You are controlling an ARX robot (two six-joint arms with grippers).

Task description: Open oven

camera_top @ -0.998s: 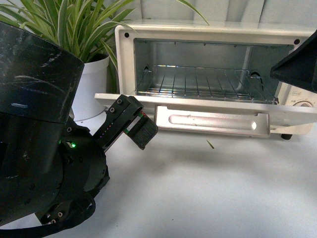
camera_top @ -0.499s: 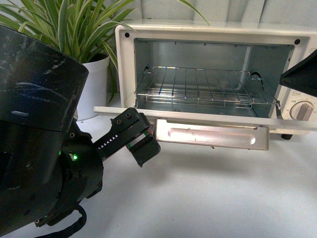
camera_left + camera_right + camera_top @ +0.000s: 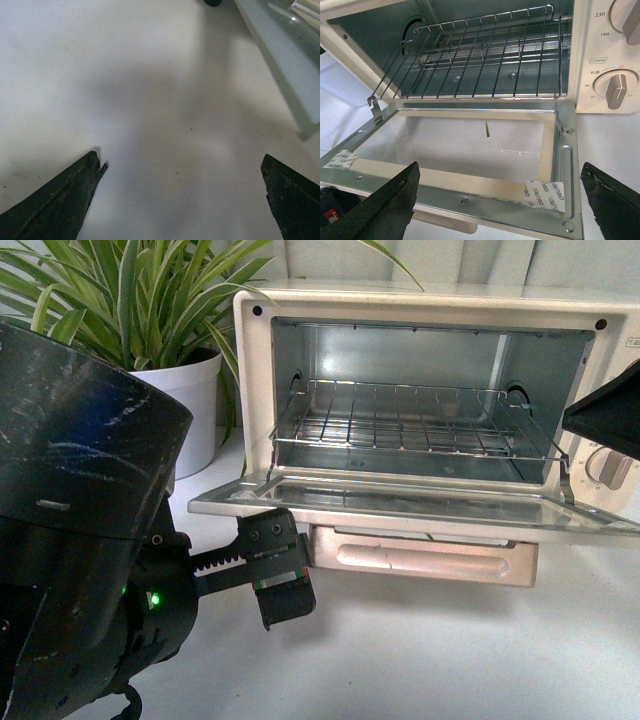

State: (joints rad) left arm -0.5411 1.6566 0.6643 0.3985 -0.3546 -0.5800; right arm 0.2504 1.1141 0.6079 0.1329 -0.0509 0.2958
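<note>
nearest, on the left, the black left gripper (image 3: 180, 156) hangs low over the plain white tabletop (image 3: 450, 650). its two dark fingers (image 3: 60, 205) are spread wide with nothing between them, just in front of and below the left corner of the door. the black right gripper (image 3: 498, 166) is spread wide too and empty, above the door's near edge. the cream-white boxy toaster oven (image 3: 420, 300) stands across the middle and right. its glass-window door (image 3: 400, 505) is dropped nearly flat toward the near side, with the long bar handle (image 3: 430, 558) under its near edge. the wire rack (image 3: 400, 420) sits inside, and two round knobs (image 3: 618, 90) are on the right panel. far left stands a white plant pot (image 3: 190, 410) holding a striped green plant (image 3: 130, 290).
</note>
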